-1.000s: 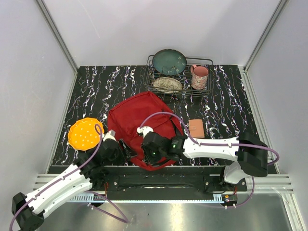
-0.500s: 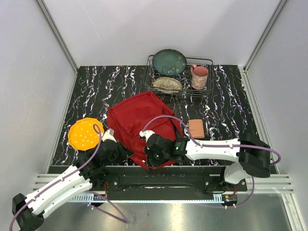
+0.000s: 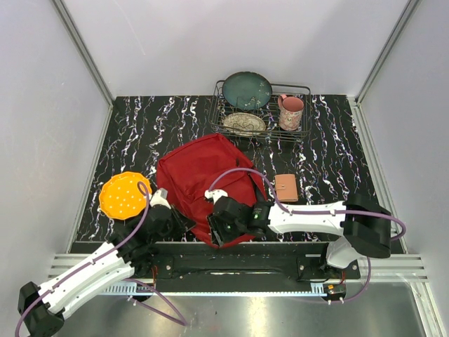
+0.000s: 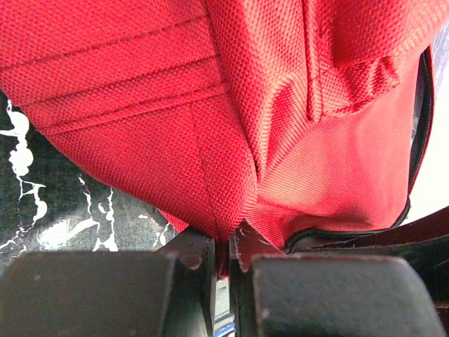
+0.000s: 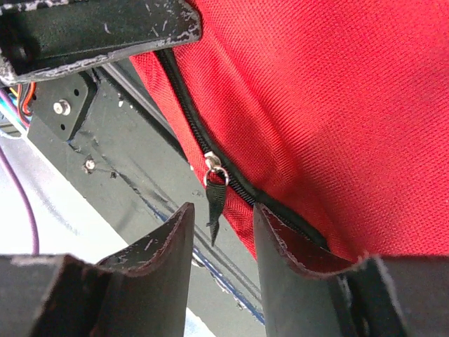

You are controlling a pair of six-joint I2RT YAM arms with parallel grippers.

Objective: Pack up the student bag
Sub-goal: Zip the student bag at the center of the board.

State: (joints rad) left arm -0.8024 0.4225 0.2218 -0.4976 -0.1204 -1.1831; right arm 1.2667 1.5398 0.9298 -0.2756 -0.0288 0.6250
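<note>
Left hand is clamped on a fold of the student bag, which lies on the desk between both arms. Right hand has its fingers apart around the zipper pull. Packing seems hardly begun: brown wallet and orange disc lie outside.

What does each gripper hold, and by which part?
The left gripper pinches the student bag by a fabric fold at its edge. The right gripper holds nothing; its open jaws flank the zipper pull.
</note>
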